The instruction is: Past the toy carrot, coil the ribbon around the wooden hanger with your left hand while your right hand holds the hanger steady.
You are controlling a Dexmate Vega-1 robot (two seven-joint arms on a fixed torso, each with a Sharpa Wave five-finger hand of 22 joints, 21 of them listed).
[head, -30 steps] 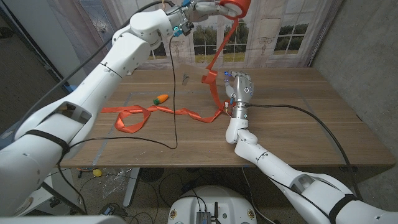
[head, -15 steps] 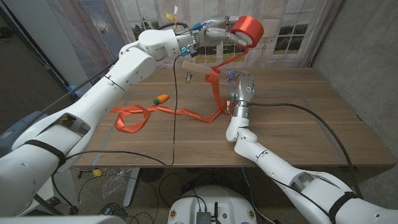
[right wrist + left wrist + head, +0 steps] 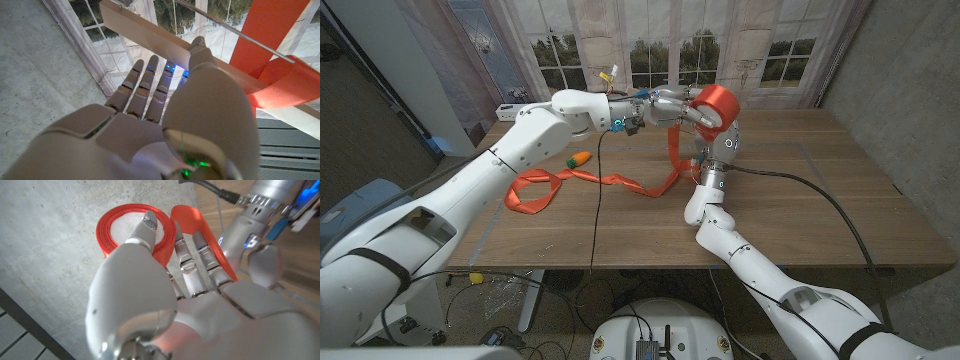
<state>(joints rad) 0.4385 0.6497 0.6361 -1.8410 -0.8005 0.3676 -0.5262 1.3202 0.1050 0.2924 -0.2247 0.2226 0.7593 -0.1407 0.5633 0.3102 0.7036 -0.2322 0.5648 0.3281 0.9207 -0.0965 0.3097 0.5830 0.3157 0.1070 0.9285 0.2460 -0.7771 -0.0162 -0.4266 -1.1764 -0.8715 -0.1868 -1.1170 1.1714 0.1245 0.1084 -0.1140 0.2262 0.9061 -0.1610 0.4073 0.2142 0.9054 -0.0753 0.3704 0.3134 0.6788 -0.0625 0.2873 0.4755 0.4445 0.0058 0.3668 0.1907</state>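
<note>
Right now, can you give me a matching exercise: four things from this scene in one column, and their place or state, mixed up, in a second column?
Things:
1. ribbon roll
2. toy carrot
3. wooden hanger
4. ribbon loop

Place or state:
A. lies slack on the table
B. held in the left hand
C. steadied by the right hand
D. small, orange, beside the ribbon on the table

Pairs: 1-B, 2-D, 3-C, 4-A
</note>
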